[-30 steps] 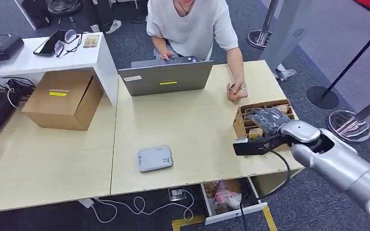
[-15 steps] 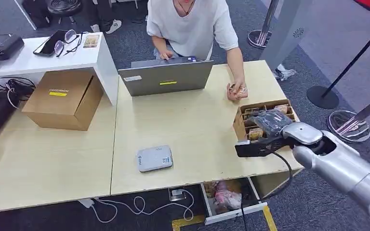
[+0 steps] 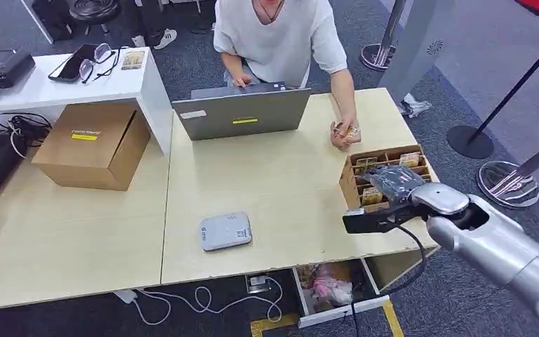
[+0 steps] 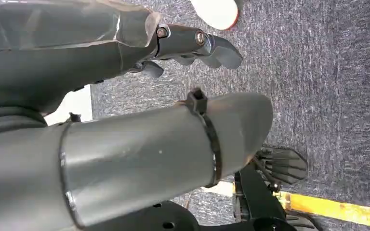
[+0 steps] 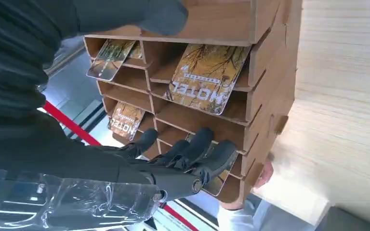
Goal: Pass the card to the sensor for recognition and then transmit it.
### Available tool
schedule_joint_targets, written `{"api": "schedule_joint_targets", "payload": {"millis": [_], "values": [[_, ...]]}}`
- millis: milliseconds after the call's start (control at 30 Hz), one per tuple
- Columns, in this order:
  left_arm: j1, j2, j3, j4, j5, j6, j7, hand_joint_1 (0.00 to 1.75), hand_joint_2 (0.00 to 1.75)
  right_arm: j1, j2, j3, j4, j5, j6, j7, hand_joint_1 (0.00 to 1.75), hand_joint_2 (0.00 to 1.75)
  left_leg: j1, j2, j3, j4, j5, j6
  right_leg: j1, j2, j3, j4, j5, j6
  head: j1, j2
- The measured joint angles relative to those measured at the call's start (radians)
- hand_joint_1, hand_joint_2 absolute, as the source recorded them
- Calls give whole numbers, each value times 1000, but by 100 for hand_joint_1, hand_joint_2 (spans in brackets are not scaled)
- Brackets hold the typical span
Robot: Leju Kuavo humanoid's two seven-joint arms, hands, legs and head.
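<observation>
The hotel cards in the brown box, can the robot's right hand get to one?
Probably yes. The right hand is already at the open card box, fingers by a slot, and nothing covers the hotel cards.

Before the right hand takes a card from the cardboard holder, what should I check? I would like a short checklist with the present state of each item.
1. Right hand is over the card holder: ok.
2. Fingers reach a slot with a card: cannot tell, they are over the holder's middle.
3. Cards are present in the slots: ok.
4. Right hand already grips a card: not ok, none seen held.
5. Sensor lies uncovered on the table: ok.
6. Person's hand is apart from the holder: ok, though near.
</observation>
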Motion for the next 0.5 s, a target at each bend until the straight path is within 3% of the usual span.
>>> {"api": "schedule_joint_targets", "payload": {"millis": [133, 200, 333, 400, 467, 500], "values": [[-1, 0, 1, 0, -2, 0, 0, 0, 0, 3, 0, 0, 2, 0, 2, 0, 45, 175, 0, 0, 0, 0, 0, 0, 0, 0, 0, 0, 0, 0, 0, 0], [-1, 0, 1, 0, -2, 0, 0, 0, 0, 3, 0, 0, 2, 0, 2, 0, 58, 175, 0, 0, 0, 0, 0, 0, 0, 0, 0, 0, 0, 0, 0, 0], [-1, 0, 2, 0, 0, 0, 0, 0, 0, 3, 1, 0, 6, -1, 9, -5, 66, 175, 0, 0, 0, 0, 0, 0, 0, 0, 0, 0, 0, 0, 0, 0], [-1, 0, 2, 0, 2, 0, 0, 0, 0, 3, 3, 0, 11, 0, 11, -10, 98, 175, 0, 0, 0, 0, 0, 0, 0, 0, 0, 0, 0, 0, 0, 0], [-1, 0, 3, 0, 5, 0, 1, 0, 0, -4, 7, 1, 17, 0, 11, -14, 115, 175, 0, 0, 0, 0, 0, 0, 0, 0, 0, 0, 0, 0, 0, 0], [-2, 0, 3, 0, 7, 0, 2, 0, 0, -7, 9, 1, 19, 0, 11, -16, 112, 175, 0, 0, 0, 0, 0, 0, 0, 0, 0, 0, 0, 0, 0, 0]]}}
